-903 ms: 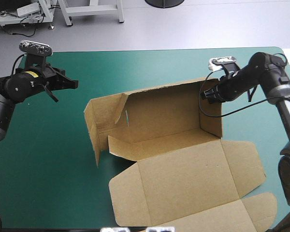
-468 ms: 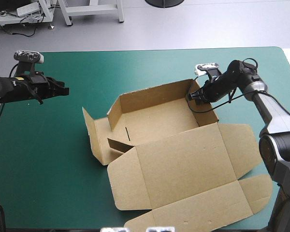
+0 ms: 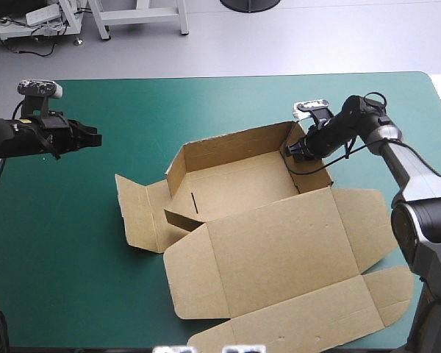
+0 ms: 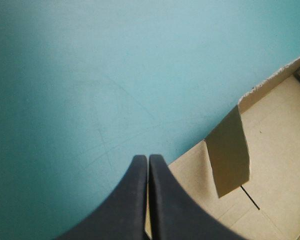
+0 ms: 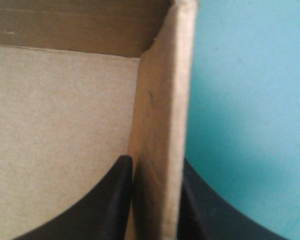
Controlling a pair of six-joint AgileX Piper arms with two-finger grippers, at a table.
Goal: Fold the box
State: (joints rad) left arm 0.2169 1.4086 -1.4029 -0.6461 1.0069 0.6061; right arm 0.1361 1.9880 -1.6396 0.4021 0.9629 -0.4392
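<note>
The left gripper (image 3: pixel 90 137) hung well to the left of the box (image 3: pixel 235 184), its black fingers (image 4: pixel 132 205) pressed into one point with nothing between them. The brown box rested on the teal-green cover (image 3: pixel 66 250) as an open tray, its lid (image 3: pixel 279 254) flat on its near side. At the box's right wall (image 5: pixel 160 115), the right gripper (image 3: pixel 292 151) straddled the board, one finger inside and one outside.

left arm (image 3: pixel 15 140): black, slim, at 9 o'clock
right arm (image 3: pixel 419 173): black wrist, grey tube links, dark round joint at 4 o'clock
left gripper (image 4: pixel 148 158): two black curved fins
right gripper (image 5: pixel 155 163): same black fins
</note>
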